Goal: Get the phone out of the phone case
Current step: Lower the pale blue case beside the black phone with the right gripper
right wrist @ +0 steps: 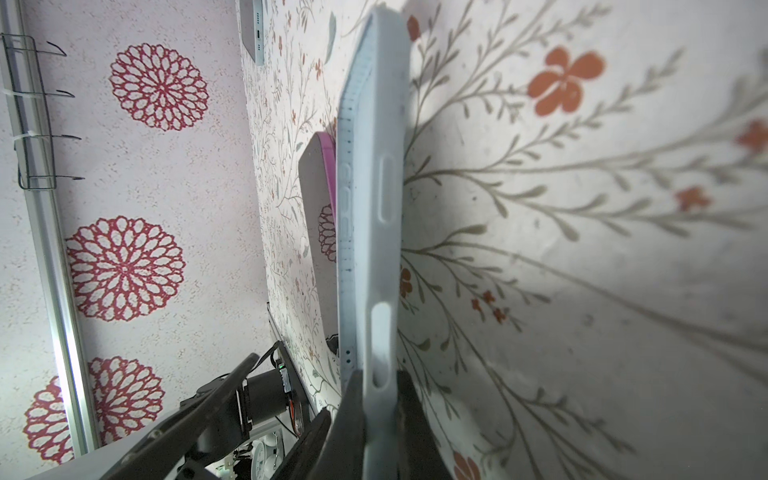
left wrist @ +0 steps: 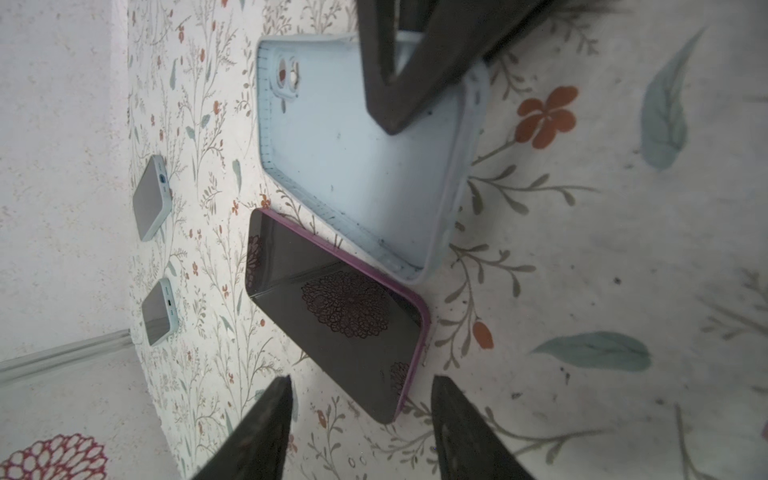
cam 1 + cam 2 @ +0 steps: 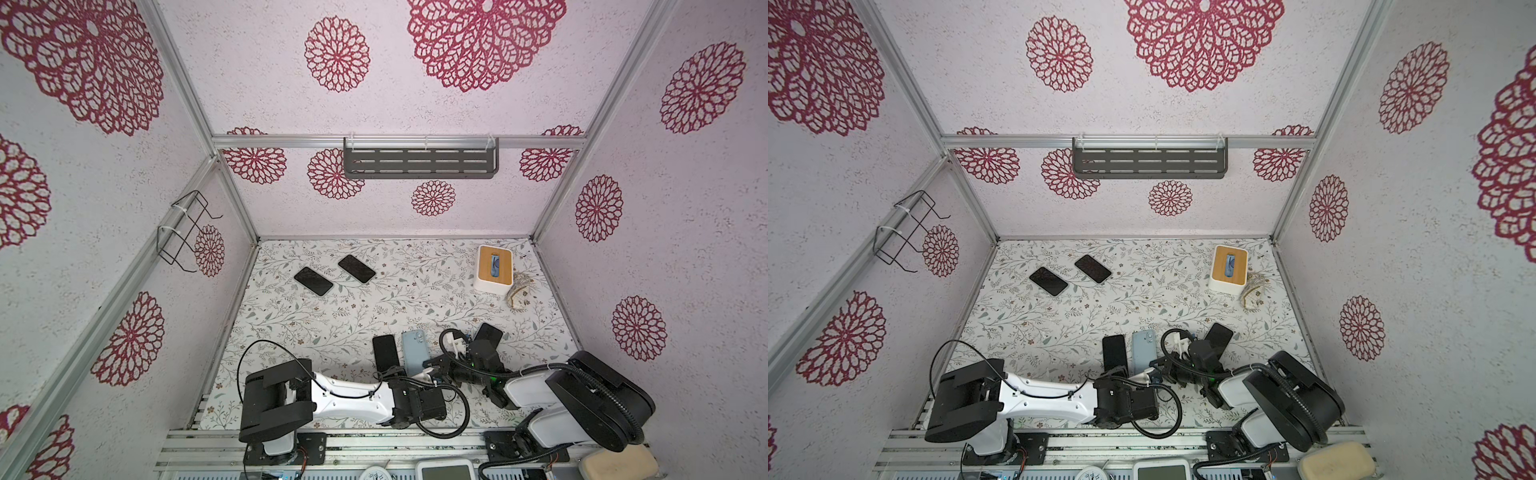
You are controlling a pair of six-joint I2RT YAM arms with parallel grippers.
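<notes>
**Phone out, case in the right grip**

In both top views the phone was seen lying dark and flat on the table, just beside the light-blue phone case. The left gripper was placed at the phone's near end, and the right gripper at the case's near end.

In the left wrist view the case was shown empty, the floral print visible through its camera cut-out. The purple-rimmed phone was laid screen-up close against the case's corner; whether they touched could not be told. The left fingers were held apart, with nothing gripped between them.

In the right wrist view the case was seen edge-on, its long side wall clamped between the right fingers. Whether it rested fully on the table could not be told.

The extraction itself was judged done: phone and case were separated. What remained was judged to be the put-down. The case would need to be lowered flat, kept clear of the phone, and the right fingers opened only once it was settled.
</notes>
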